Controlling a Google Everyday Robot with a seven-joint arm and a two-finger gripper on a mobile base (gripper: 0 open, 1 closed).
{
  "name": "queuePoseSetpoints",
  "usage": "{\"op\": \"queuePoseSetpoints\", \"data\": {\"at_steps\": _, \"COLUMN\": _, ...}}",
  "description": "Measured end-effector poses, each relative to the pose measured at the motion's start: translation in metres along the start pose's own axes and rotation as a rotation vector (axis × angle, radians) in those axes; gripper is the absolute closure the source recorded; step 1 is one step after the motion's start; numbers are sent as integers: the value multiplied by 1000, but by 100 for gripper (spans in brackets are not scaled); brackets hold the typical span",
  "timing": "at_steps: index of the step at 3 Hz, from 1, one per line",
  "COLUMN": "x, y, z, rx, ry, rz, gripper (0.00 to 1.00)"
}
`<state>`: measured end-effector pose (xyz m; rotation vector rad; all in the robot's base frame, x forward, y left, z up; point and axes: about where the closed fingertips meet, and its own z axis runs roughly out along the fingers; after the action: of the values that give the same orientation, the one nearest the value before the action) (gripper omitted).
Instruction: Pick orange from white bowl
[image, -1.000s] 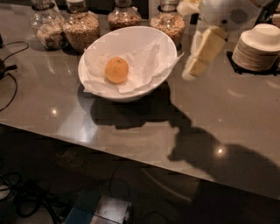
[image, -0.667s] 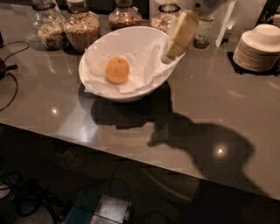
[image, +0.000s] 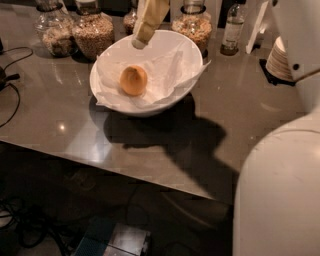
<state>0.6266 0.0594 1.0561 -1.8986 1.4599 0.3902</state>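
The orange (image: 133, 80) lies inside the white bowl (image: 112, 62), on the crumpled white paper napkin (image: 167, 70) that lines it. The bowl stands on the grey table (image: 75, 125), left of the middle. My gripper (image: 141, 37) hangs over the bowl's far rim, above and slightly behind the orange, apart from it. Its pale fingers (image: 148, 20) reach down from the top edge of the view.
Several glass jars of grains (image: 93, 31) and a small bottle (image: 232, 31) stand along the back of the table. A stack of white plates (image: 280, 57) is at the right. The robot's white body (image: 280, 190) fills the lower right. Cables (image: 10, 100) lie at the left.
My gripper has moved left from beside the bowl's right rim to over the bowl's far side, well above and behind the orange. The robot's body has come into view at the right.
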Motion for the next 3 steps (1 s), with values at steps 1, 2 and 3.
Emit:
{"op": "queuePoseSetpoints", "data": {"at_steps": 1, "x": -9, "y": -4, "z": 3, "rx": 3, "ry": -11, "rz": -12, "gripper": 0}}
{"op": "queuePoseSetpoints", "data": {"at_steps": 2, "x": 6, "y": -2, "z": 11, "rx": 29, "ry": -10, "rz": 73, "gripper": 0}}
{"op": "queuePoseSetpoints", "data": {"at_steps": 3, "x": 32, "y": 8, "z": 29, "rx": 69, "ry": -63, "rz": 220, "gripper": 0}}
